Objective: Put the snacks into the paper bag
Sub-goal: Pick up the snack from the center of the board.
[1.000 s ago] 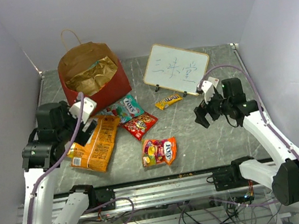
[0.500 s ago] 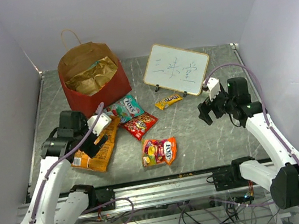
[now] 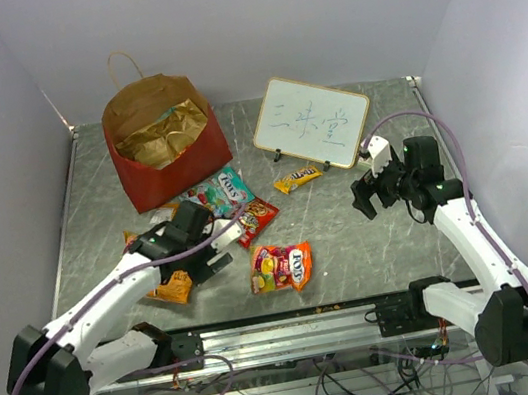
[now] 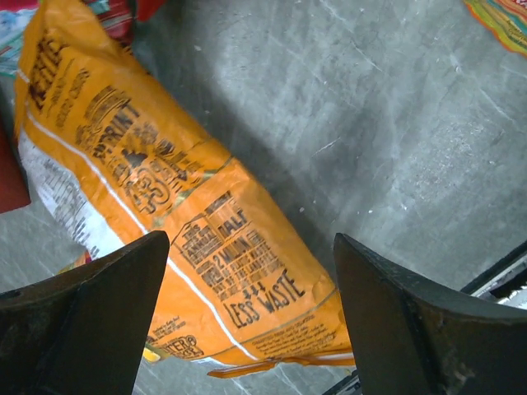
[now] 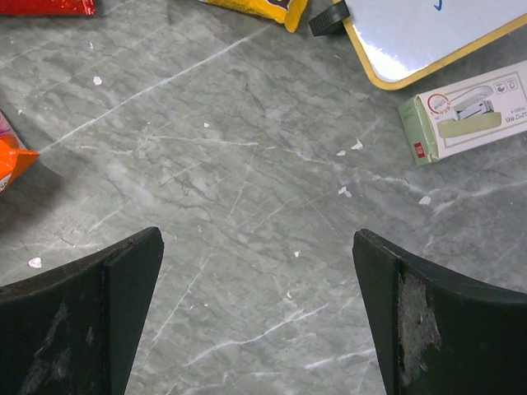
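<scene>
Top external view: paper bag (image 3: 179, 176) stands at the far-left corner of the tabletop (image 3: 353, 243), one tan packet (image 3: 167, 133) inside; six snacks (image 3: 281, 266) lie outside. The left gripper (image 4: 247, 271), jaws spread and empty, hovers over the orange chip bag (image 4: 165, 214); the right gripper (image 5: 255, 280) likewise gapes.

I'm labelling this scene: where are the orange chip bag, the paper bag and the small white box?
orange chip bag (image 4: 165, 222), left wrist view, printed middle.
paper bag (image 3: 188, 170), top view, red front wall.
small white box (image 5: 471, 111), right wrist view, top face.

paper bag (image 3: 164, 133): rear left | whiteboard (image 3: 311, 121): right of it | snacks (image 3: 281, 267): in front
</scene>
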Action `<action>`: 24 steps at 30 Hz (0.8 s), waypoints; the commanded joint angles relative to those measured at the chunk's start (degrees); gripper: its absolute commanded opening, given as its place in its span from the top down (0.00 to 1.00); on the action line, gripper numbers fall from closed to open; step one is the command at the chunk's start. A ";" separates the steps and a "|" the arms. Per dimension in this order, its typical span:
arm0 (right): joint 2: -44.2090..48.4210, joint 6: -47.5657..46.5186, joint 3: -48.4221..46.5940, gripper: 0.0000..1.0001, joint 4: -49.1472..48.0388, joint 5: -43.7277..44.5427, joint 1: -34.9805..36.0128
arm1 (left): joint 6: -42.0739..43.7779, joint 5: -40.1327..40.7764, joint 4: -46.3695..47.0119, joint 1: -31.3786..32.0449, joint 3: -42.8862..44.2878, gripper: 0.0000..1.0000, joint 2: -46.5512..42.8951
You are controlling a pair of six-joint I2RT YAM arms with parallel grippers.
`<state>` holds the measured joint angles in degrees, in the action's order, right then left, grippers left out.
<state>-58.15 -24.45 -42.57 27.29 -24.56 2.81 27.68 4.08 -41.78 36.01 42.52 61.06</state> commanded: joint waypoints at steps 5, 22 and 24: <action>-0.92 -0.19 0.64 0.00 -1.02 -0.26 -1.14 | -0.08 11.13 7.24 4.49 -1.63 0.06 7.25; -2.49 -0.77 0.55 0.00 -0.56 -1.17 -1.23 | 1.97 15.44 10.64 4.59 -3.64 0.11 16.83; -2.67 -0.73 0.49 0.00 -0.43 -1.23 -1.23 | 2.15 15.80 10.87 4.59 -3.99 0.14 16.97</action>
<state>-60.40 -24.53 -42.50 27.29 -25.06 1.93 28.99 17.98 -32.82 40.03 39.40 77.69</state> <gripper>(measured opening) 0.997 0.886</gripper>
